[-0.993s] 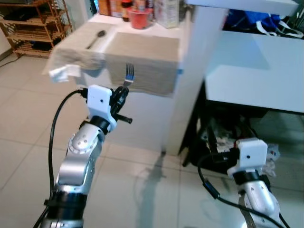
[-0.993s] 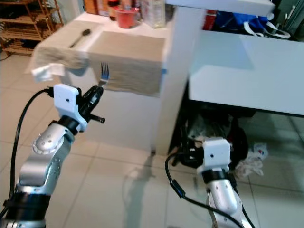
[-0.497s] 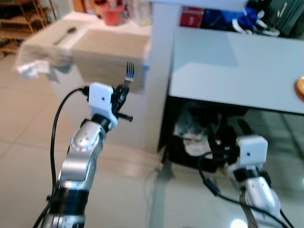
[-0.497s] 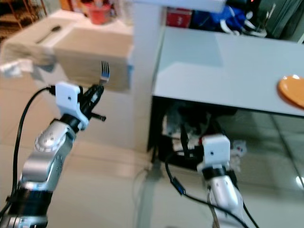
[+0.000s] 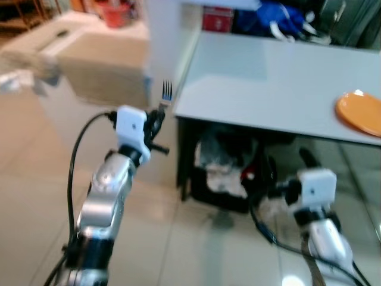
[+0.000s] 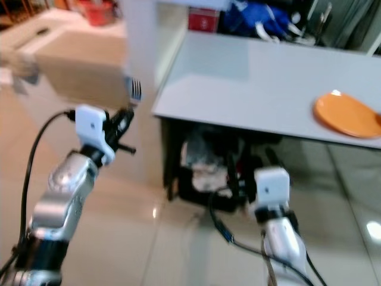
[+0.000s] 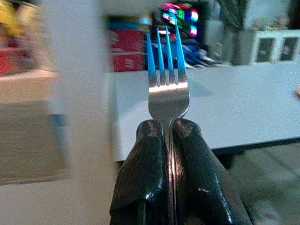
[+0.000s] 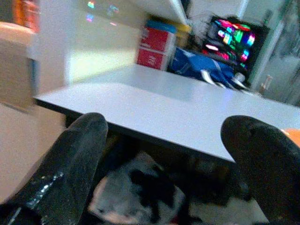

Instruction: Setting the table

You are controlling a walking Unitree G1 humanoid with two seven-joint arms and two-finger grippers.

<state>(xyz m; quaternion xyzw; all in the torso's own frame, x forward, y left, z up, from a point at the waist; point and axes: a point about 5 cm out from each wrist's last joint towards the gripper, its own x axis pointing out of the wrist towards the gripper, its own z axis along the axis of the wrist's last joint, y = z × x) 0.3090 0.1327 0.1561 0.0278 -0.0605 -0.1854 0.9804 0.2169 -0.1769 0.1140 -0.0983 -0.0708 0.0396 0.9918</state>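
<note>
1. Since a moment ago the whole picture has slid sideways, so the camera has turned. The cloth-covered counter (image 5: 89, 65) that sat in the middle before is now off at the robot's left, and the grey table (image 5: 268, 83) now sits in the middle.
2. An orange plate (image 6: 345, 116) has come into sight on the far right part of the grey table. It was not in the oldest picture.
3. Both arms look much the same as before against the picture. Both are at about the same height, just above the table top.
4. The left gripper (image 7: 168, 140) is held up in front of the near left corner of the grey table. Its two black fingers (image 7: 145, 168) are pressed tight on the handle of a silver fork (image 7: 166, 79).
5. The fork points forward, about level, with its four prongs at the far end. In the left eye view the fork (image 5: 166, 92) shows just above the white wrist block, beside the table corner.
6. The right gripper (image 8: 168, 154) is held level, a little above table-top height, near the front edge of the grey table. Its two black fingers (image 8: 70, 164) are spread wide apart with nothing between them.
7. Under the table there is a dark heap with some white crumpled stuff (image 5: 229, 164). It is too blurry to tell what it is.
8. A white post (image 5: 164, 36) stands between the counter and the grey table.
9. Behind the table lie blue bags (image 5: 277, 15) and a red box (image 5: 217, 18).
10. The floor (image 5: 178, 238) is shiny pale tile.
</note>
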